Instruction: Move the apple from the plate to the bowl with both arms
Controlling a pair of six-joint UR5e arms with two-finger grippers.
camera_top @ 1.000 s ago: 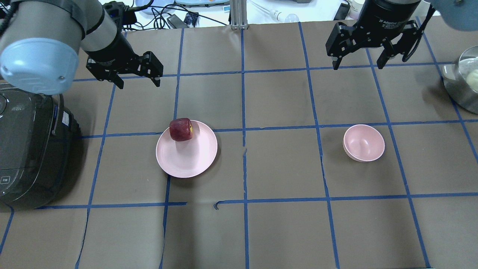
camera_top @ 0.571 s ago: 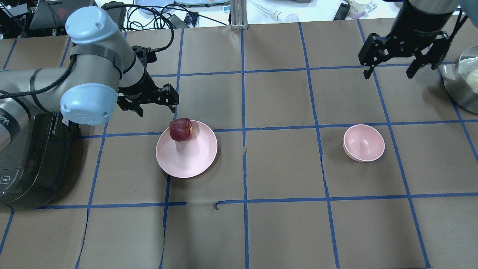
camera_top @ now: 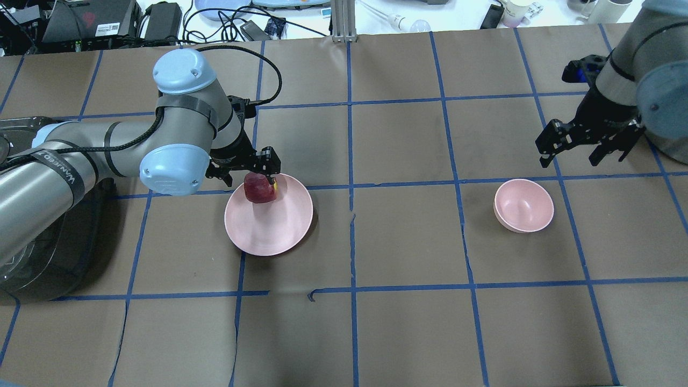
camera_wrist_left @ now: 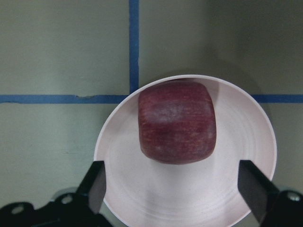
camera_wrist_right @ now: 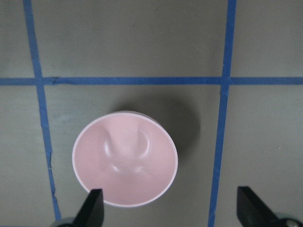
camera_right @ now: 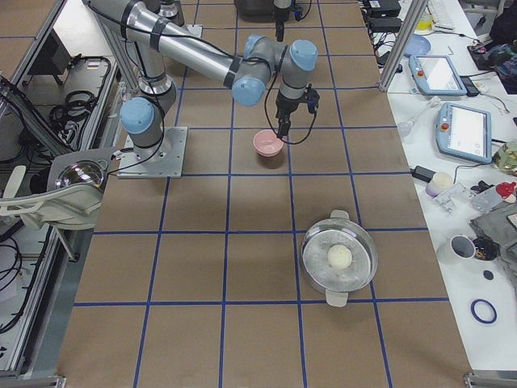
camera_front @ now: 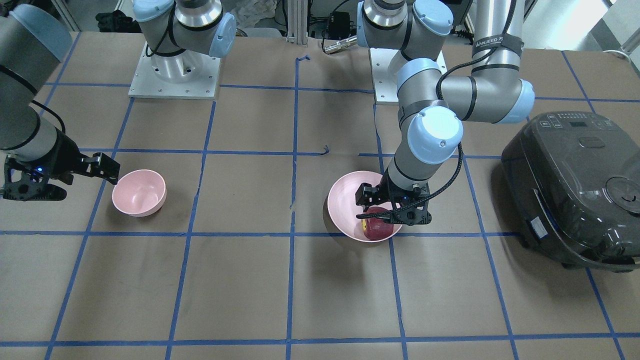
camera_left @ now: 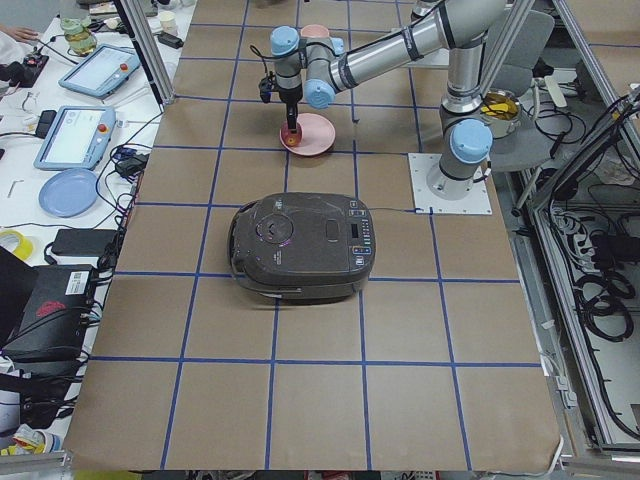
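My left gripper (camera_wrist_left: 171,179) hangs wide over the blocky matte dark red apple (camera_wrist_left: 176,122) on the ringed pale pink plate (camera_wrist_left: 255,142); its yellow end (camera_top: 275,186) shows overhead, not wrist-side. Right gripper (camera_wrist_right: 169,201), wide too, over the deep pink bowl (camera_wrist_right: 125,158).

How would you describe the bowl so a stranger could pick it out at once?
Start at the brown table with its blue tape grid and go to the half on the robot's right. The bowl stands there, empty. It is small, deep and pale pink, unlike the wider, shallow plate, which holds the apple.
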